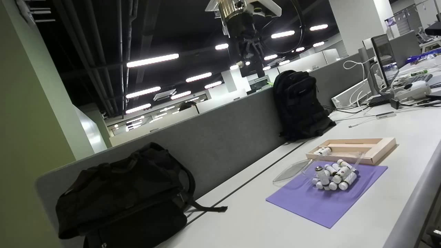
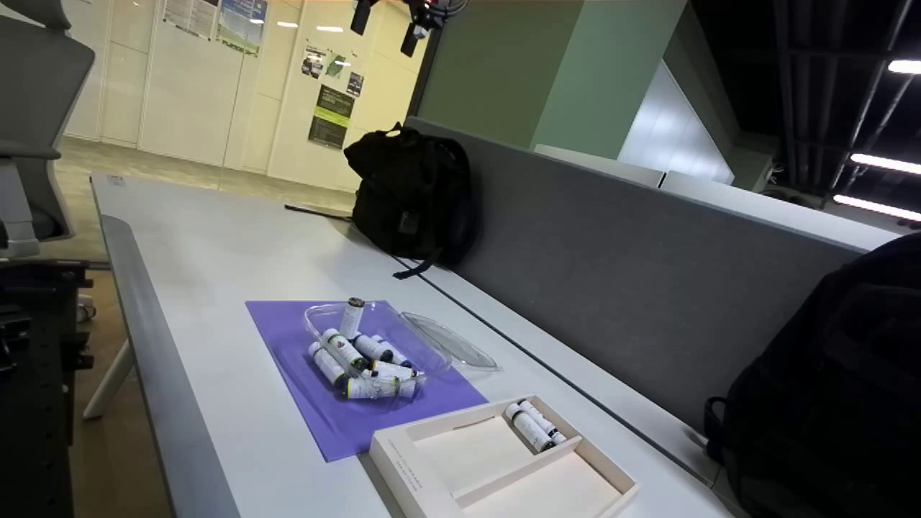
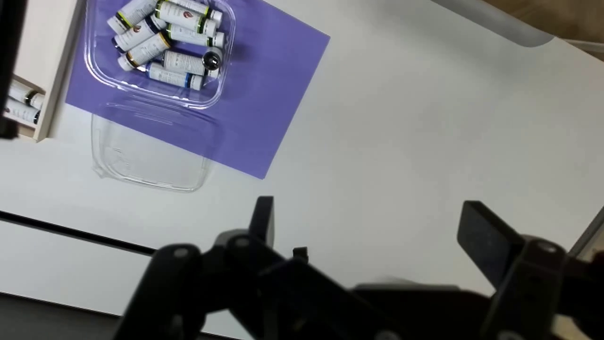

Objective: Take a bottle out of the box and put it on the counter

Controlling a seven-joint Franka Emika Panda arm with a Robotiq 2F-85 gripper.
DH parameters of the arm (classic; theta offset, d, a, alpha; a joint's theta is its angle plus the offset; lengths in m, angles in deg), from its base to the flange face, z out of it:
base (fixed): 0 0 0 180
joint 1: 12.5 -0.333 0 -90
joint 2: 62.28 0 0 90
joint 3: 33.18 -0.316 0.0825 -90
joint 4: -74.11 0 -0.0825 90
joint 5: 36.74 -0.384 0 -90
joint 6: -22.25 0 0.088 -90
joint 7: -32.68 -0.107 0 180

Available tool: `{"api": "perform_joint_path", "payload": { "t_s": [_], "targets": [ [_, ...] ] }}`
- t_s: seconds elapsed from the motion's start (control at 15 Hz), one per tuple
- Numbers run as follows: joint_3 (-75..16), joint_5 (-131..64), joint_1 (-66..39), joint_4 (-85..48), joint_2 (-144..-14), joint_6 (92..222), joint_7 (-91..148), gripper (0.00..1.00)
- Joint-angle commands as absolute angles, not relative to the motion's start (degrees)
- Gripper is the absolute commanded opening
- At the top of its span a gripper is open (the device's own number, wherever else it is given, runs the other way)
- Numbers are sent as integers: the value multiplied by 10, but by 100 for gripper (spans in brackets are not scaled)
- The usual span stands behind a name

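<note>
The box [image 1: 383,151] is a shallow light-wood tray with a divider on the counter [image 1: 248,210]. It also shows in an exterior view [image 2: 404,471] and at the left edge of the wrist view [image 3: 57,89]. Two white bottles [image 2: 531,429] lie side by side in one of its compartments; they also show in the wrist view [image 3: 22,101]. Several more white bottles [image 3: 181,19] lie in a clear plastic container [image 3: 222,97], one standing upright [image 2: 352,318]. My gripper [image 3: 370,222] is open and empty, high above the off-white counter, away from the box. It shows in an exterior view [image 2: 385,30].
The plastic container stands on a flat purple mat [image 1: 303,203] beside the box. A clear lid [image 3: 148,160] lies partly on the mat. Black backpacks [image 1: 124,199] [image 1: 299,106] lean on the grey divider panel [image 1: 234,127]. A monitor [image 1: 385,58] and cables stand beyond.
</note>
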State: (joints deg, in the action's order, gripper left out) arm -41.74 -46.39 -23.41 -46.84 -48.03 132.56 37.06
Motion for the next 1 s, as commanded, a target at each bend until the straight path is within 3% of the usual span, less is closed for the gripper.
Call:
{"api": "perform_joint_path", "payload": {
  "t_s": [0.0,0.47,0.93],
  "targets": [
    [-411,-456,-225,-488,-516,1369,404,100],
    [-383,-403,-183,-558,-601,1476,437,100],
    [-365,-399,-157,-564,-647,1452,439,100]
  ]
}}
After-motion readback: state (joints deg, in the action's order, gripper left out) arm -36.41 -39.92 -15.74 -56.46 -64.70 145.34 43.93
